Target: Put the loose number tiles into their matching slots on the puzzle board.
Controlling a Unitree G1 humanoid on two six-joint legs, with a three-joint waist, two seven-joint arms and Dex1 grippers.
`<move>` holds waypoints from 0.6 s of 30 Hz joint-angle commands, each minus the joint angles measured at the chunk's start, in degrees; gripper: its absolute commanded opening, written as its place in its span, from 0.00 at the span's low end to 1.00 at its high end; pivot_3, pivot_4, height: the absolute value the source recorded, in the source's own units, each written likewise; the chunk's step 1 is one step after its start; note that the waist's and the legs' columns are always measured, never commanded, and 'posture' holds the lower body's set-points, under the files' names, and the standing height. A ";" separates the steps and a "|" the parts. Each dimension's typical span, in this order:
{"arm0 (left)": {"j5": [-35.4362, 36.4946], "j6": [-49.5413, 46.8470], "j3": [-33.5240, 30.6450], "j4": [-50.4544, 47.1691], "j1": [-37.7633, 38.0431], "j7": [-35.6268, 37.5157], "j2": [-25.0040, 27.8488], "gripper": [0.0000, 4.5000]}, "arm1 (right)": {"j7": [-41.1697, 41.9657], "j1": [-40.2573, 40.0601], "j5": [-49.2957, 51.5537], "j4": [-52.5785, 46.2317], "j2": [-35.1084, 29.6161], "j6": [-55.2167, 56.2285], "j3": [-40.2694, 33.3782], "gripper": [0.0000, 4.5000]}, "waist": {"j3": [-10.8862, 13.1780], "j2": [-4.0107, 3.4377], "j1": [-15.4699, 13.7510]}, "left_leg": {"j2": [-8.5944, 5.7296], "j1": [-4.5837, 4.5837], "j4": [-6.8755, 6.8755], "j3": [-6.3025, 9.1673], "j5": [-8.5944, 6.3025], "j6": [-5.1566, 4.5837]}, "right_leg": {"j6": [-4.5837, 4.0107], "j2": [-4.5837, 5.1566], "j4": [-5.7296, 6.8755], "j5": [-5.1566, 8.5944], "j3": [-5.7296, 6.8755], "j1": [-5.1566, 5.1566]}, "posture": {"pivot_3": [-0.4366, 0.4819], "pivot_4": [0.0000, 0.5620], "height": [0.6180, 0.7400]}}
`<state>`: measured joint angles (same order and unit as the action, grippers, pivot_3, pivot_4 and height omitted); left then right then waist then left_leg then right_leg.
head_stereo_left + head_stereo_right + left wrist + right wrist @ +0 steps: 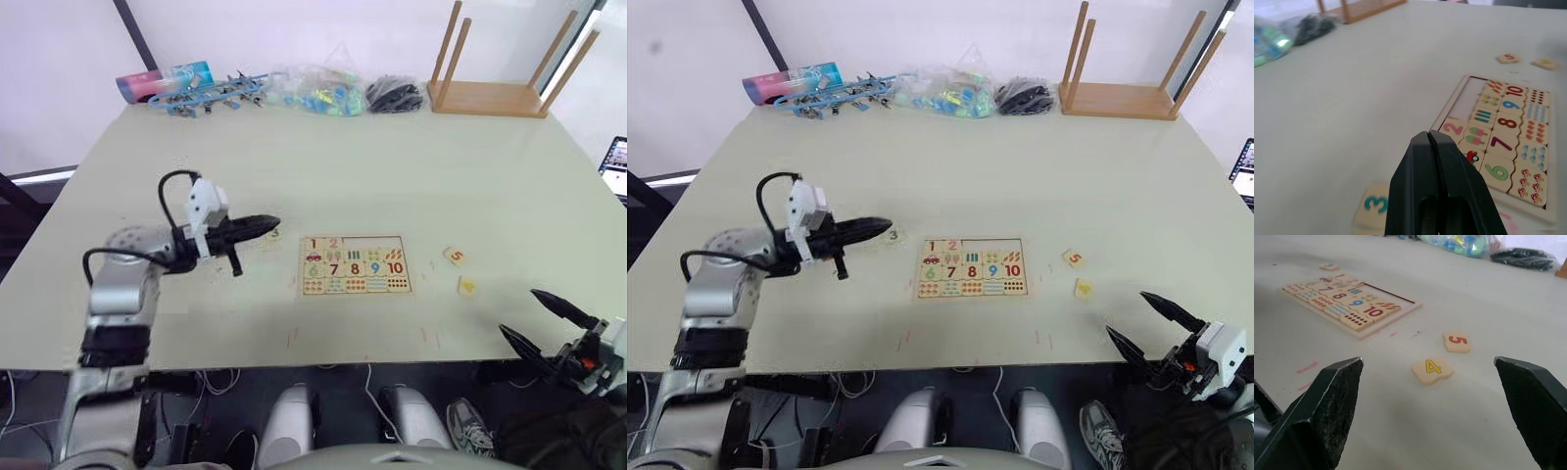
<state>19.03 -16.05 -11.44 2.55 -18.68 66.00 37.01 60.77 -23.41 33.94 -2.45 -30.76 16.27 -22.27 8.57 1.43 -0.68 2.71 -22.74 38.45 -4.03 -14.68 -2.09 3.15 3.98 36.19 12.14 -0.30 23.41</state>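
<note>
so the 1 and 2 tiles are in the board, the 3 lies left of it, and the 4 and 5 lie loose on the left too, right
Not quite: the 4 tile and the 5 tile lie loose to the right of the puzzle board, as the left eye view shows. The rest holds, including the 3 tile on the left.

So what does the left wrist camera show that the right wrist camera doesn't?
Left wrist view alone: the shut left gripper just above the loose 3 tile, and the pink 2 seated on the board. Right wrist view alone: the open right gripper framing the yellow 4 tile at close range. Both share the puzzle board with its empty top slots and the red 5 tile on the table.
</note>
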 commanded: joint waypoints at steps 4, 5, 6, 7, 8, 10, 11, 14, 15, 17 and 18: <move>5.95 -3.56 -8.64 -13.89 12.86 -7.67 -0.33 0.11 | 1.99 -0.81 1.77 0.37 -1.55 -0.57 -3.63 1.00 | -0.04 0.01 -0.15 | 0.04 0.00 0.01 0.01 0.00 0.00 | 0.01 0.05 0.00 0.00 0.01 -0.02 | 0.48 0.27 1.00; 5.96 -3.07 -9.38 -14.85 14.96 -8.20 -0.41 0.15 | 2.39 -0.65 1.59 1.04 -1.81 -0.43 -3.82 1.00 | -0.04 0.00 -0.09 | 0.10 0.03 -0.01 0.03 0.00 0.00 | 0.02 0.05 -0.01 0.01 -0.05 0.00 | 0.48 0.27 1.00; 6.28 -2.65 -10.32 -15.39 16.78 -8.73 -0.67 0.22 | 2.74 -0.49 1.25 1.68 -2.02 -0.16 -3.90 1.00 | -0.05 -0.01 -0.09 | 0.17 0.07 -0.04 0.06 0.00 0.00 | 0.01 0.05 -0.01 0.00 -0.15 0.00 | 0.48 0.27 1.00; 6.47 -2.36 -10.93 -15.80 18.02 -9.45 -0.94 0.28 | 3.13 -0.28 1.09 2.36 -2.22 0.04 -4.03 1.00 | -0.05 -0.01 0.00 | 0.16 0.07 -0.04 0.07 0.00 0.00 | 0.01 0.04 -0.01 0.01 -0.14 0.00 | 0.48 0.27 1.00; 6.36 -1.83 -11.50 -15.79 19.26 -10.34 -1.09 0.40 | 3.56 -0.04 0.90 3.08 -2.40 0.31 -4.13 1.00 | -0.05 -0.01 -0.02 | 0.14 0.06 -0.08 0.03 -0.01 0.00 | 0.00 0.02 -0.04 0.01 -0.15 0.04 | 0.48 0.27 1.00; 6.17 -0.64 -12.41 -15.27 21.77 -10.93 -0.98 0.51 | 4.46 0.38 0.32 4.35 -2.84 1.01 -4.34 1.00 | -0.06 -0.02 0.05 | 0.03 0.05 -0.07 -0.01 0.00 0.00 | 0.00 0.00 -0.04 0.01 -0.11 0.04 | 0.48 0.27 1.00; 6.47 0.05 -13.02 -14.92 23.31 -10.74 -0.91 0.64 | 4.72 0.61 0.21 4.83 -2.97 1.12 -4.52 1.00 | -0.06 -0.02 0.01 | 0.04 0.08 -0.07 0.00 -0.01 0.00 | 0.01 0.00 -0.04 0.01 -0.15 0.04 | 0.48 0.27 1.00; 7.27 1.42 -13.75 -14.89 26.26 -10.43 -0.92 0.87 | 5.39 1.12 0.41 5.92 -3.29 1.20 -4.96 1.00 | -0.06 -0.01 -0.12 | 0.06 0.10 -0.06 0.00 -0.01 0.00 | 0.04 0.00 -0.04 0.03 -0.14 0.04 | 0.48 0.27 1.00; 7.78 1.83 -14.22 -14.87 27.37 -10.36 -1.13 0.99 | 5.70 1.24 0.39 6.13 -3.37 1.19 -4.99 1.00 | -0.06 -0.01 -0.17 | 0.09 0.10 -0.06 0.01 -0.01 0.00 | 0.06 0.01 -0.04 0.04 -0.13 0.05 | 0.48 0.27 1.00; 8.41 2.50 -15.07 -15.31 30.06 -10.32 -1.59 0.99 | 6.16 1.54 0.26 6.62 -3.35 1.17 -4.99 1.00 | -0.07 -0.03 -0.13 | 0.26 0.11 -0.05 0.01 -0.01 0.01 | 0.12 0.03 -0.04 0.08 -0.13 0.06 | 0.48 0.27 1.00; 8.81 2.69 -15.53 -15.67 31.41 -10.48 -1.91 0.99 | 6.25 1.65 0.22 6.67 -3.27 1.05 -4.90 1.00 | -0.08 -0.03 -0.10 | 0.30 0.13 -0.05 -0.01 -0.01 0.01 | 0.16 0.04 -0.05 0.10 -0.14 0.06 | 0.48 0.27 1.00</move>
<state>26.40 -14.71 -24.80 -10.93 11.67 55.48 35.49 66.54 -21.72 33.60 4.22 -33.43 16.54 -25.60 8.50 1.39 -0.78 3.02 -22.61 38.39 -4.04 -14.70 -2.08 3.34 4.02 36.12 12.26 -0.43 23.48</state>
